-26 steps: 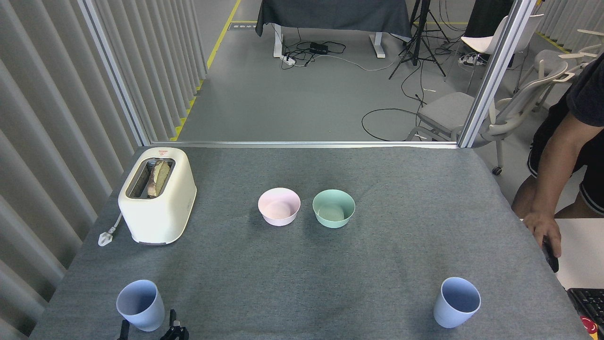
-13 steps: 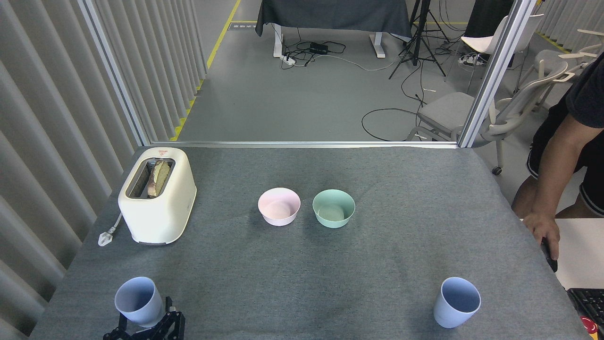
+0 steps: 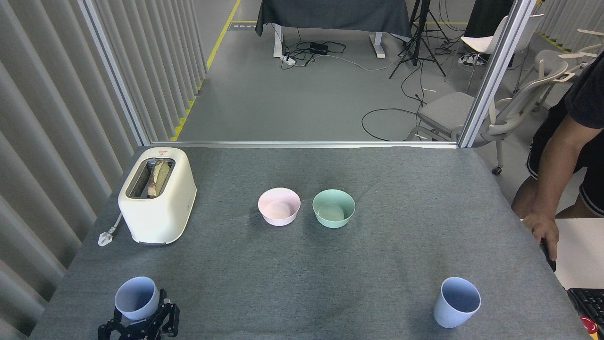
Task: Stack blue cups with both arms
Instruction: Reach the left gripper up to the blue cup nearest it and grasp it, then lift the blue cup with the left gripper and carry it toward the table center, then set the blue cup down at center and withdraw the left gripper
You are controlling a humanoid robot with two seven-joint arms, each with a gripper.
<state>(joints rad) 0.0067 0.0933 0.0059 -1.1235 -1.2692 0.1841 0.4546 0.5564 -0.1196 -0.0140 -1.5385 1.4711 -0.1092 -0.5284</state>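
Observation:
One blue cup [image 3: 136,296] is at the table's near left corner, tilted a little, with its base hidden. My left gripper [image 3: 140,315] comes up from the bottom edge, and its black fingers [image 3: 166,312] close against both sides of the cup's lower half. The other blue cup [image 3: 456,302] stands upright and alone at the near right. My right arm and gripper are out of view.
A cream toaster [image 3: 158,194] with bread stands at the left, its plug lying beside it. A pink bowl [image 3: 279,206] and a mint-green bowl [image 3: 333,208] sit mid-table. A person's hand [image 3: 542,229] rests at the right edge by a keyboard [image 3: 586,302].
My left gripper has come further up into view and closed around the left cup. The cup has shifted slightly left and up. The person's hand moved a little.

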